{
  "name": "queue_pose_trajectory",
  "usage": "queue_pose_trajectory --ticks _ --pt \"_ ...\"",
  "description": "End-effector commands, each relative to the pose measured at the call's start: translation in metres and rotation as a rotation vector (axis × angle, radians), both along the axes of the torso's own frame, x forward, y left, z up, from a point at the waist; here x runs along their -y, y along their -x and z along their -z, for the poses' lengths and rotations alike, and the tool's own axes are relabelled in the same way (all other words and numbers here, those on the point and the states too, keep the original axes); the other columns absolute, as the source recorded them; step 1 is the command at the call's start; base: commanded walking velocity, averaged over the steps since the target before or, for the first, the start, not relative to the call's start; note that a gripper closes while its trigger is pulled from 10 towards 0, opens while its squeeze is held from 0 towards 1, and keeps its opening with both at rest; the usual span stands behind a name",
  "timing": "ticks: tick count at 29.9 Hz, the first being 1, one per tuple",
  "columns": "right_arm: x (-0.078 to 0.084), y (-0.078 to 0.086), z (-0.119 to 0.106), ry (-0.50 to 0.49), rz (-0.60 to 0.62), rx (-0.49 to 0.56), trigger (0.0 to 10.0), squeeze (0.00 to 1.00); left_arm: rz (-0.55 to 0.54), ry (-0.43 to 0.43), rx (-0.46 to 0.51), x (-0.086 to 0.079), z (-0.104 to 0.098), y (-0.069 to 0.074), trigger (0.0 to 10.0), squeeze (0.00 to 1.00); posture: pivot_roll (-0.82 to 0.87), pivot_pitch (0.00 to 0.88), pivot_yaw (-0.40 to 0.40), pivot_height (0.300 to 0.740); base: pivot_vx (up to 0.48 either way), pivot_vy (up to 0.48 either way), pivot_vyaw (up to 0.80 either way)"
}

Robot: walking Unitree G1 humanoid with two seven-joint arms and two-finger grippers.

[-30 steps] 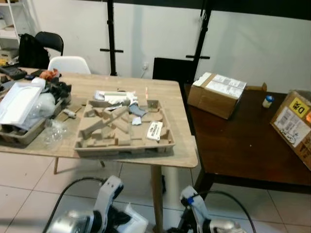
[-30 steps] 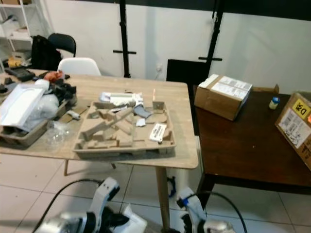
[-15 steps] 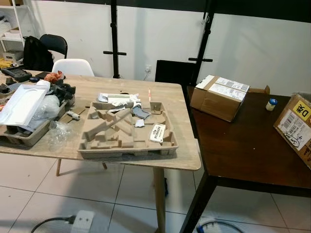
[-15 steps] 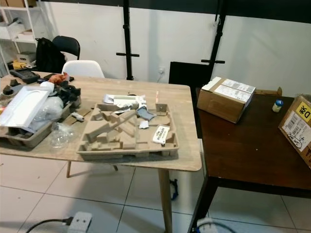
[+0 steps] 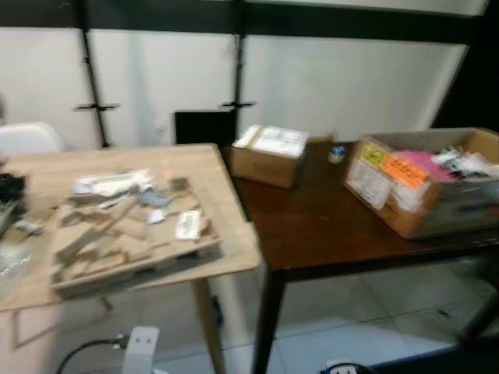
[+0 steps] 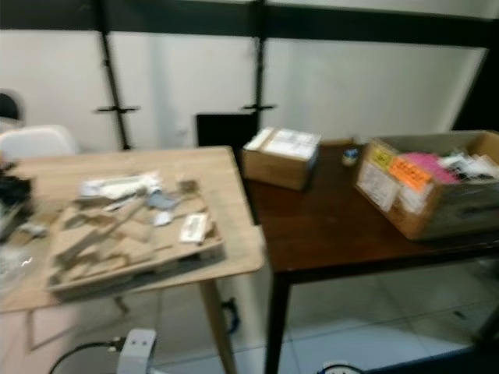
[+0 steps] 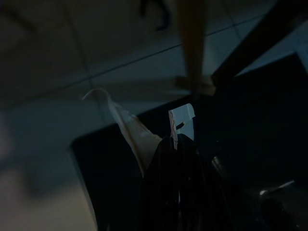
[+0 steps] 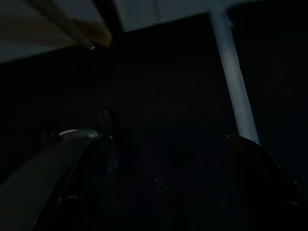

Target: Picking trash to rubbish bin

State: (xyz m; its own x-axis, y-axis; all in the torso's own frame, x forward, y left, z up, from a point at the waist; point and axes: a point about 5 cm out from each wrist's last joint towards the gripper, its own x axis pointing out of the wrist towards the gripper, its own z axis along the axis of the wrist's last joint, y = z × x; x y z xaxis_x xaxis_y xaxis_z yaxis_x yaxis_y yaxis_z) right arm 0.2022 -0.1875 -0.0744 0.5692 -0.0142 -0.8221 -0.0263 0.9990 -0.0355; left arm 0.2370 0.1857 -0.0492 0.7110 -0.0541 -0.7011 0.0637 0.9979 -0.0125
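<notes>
We log a pale scrap of trash (image 7: 182,120) pinched at the tip of the left pincer (image 7: 176,144), fingers pressed together on it, low over the tiled floor (image 7: 57,96) near a wooden leg (image 7: 191,43). We cannot tell the right pincer's state; its view is too dark. Beyond, the pulp tray (image 5: 129,241) of scraps sits on the light surface (image 5: 226,187). Judged step: carrying. Next: locate the bin, not yet spotted.
</notes>
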Motion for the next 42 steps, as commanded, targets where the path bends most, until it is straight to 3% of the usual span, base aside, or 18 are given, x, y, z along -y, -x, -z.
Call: queue_pose_trajectory --ticks 1,5,9,13,24,30,36,42 --pt "0.000 0.002 0.002 -0.005 0.018 -0.009 10.0 0.00 -0.050 0.006 0.001 -0.005 0.000 0.000 10.0 0.00 0.00 0.000 0.009 0.740 0.000 0.000 -0.80" --pt "-0.003 0.005 0.003 -0.010 -0.030 -0.018 10.0 0.00 -0.121 0.095 0.018 -0.007 -0.002 -0.003 10.0 0.00 0.01 0.000 0.005 0.740 0.000 0.000 -0.80" --pt "-0.004 0.007 0.005 -0.008 -0.031 -0.023 10.0 0.00 -0.048 0.063 0.008 -0.003 0.000 0.000 10.0 0.00 0.01 0.000 0.001 0.740 0.000 0.000 -0.80" --pt "-0.006 0.006 0.004 -0.007 -0.050 -0.020 10.0 0.00 -0.070 0.043 -0.002 -0.005 0.003 0.004 10.0 0.00 0.01 0.000 0.002 0.740 0.000 0.000 -0.71" --pt "-0.011 0.000 0.001 -0.007 -0.108 0.003 10.0 0.00 -0.112 0.058 -0.002 -0.007 0.005 0.006 10.0 0.00 0.01 0.000 -0.003 0.740 0.000 0.000 0.00" --pt "-0.015 -0.001 0.001 -0.014 -0.178 0.002 10.0 0.00 -0.083 0.097 0.014 0.002 0.005 0.005 10.0 0.00 0.01 0.000 -0.005 0.740 0.000 0.000 0.00" --pt "-0.017 -0.004 -0.001 -0.030 -0.180 0.026 10.0 0.00 -0.089 0.066 0.003 0.001 0.006 0.006 10.0 0.00 0.00 0.000 -0.005 0.740 0.000 0.000 0.00" --pt "-0.015 -0.004 -0.002 -0.023 -0.197 0.025 10.0 0.00 -0.119 0.088 0.010 0.000 0.005 0.005 10.0 0.00 0.00 0.000 -0.015 0.740 0.000 0.000 0.00"
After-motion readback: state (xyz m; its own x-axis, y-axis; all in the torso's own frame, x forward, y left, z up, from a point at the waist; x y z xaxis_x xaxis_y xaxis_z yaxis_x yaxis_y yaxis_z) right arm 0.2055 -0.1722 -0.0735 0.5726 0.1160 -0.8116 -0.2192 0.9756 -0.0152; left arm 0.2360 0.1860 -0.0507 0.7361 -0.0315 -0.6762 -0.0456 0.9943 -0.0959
